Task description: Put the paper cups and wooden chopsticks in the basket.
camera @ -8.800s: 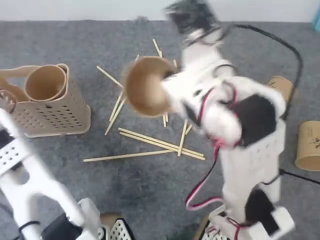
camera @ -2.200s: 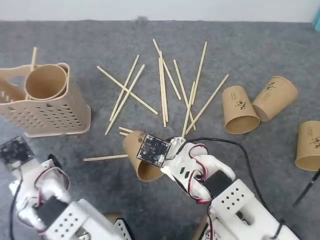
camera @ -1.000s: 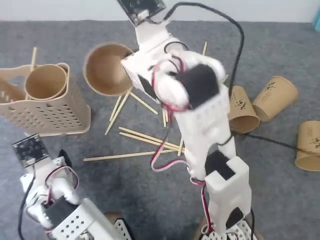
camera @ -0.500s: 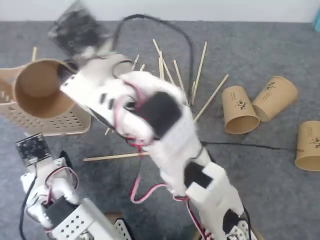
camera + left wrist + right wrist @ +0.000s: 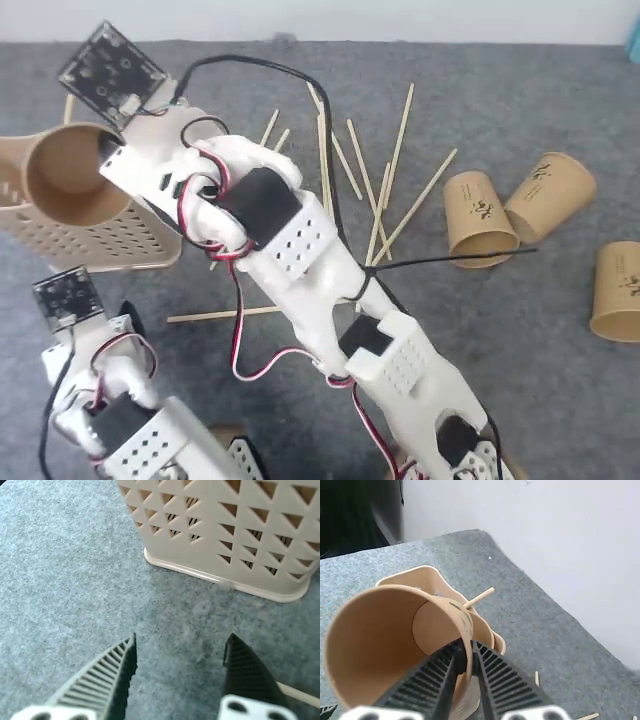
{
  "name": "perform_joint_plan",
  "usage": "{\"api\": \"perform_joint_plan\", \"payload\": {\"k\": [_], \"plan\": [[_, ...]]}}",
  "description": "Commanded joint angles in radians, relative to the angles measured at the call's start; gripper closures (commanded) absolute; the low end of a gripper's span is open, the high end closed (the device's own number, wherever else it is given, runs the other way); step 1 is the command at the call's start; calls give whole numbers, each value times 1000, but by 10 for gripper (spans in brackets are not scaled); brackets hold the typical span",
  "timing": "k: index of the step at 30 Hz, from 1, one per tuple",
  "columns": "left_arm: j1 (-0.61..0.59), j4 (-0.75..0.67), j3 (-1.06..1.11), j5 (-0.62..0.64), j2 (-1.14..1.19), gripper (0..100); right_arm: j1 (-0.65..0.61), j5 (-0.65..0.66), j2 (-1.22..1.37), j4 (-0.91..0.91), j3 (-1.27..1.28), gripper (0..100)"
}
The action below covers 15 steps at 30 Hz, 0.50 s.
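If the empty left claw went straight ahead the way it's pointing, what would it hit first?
Probably the grey carpet, just short of the basket. The open left gripper points down at bare floor in front of the basket's latticed wall. Depth is hard to judge.

Grey carpet (image 5: 570, 400) lies under everything; a white wall (image 5: 450, 18) rises along its far edge.

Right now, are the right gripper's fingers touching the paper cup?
Touching. In the right wrist view the right gripper has its fingers clamped on the wall of the paper cup, one inside, one outside.
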Motion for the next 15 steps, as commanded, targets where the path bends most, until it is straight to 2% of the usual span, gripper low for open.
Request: {"api": "perform_joint_plan", "payload": {"k": [1, 5, 9, 15], "plan": [[6, -23, -5, -9, -11, 732, -8, 18, -8, -16, -5, 987], [8, -23, -5, -9, -11, 732, -8, 17, 2, -10, -3, 969], [8, -23, -5, -11, -11, 732, -2, 17, 15, 12, -3, 853], [6, -23, -5, -11, -11, 732, 41, 11, 18, -19, -14, 857]]}}
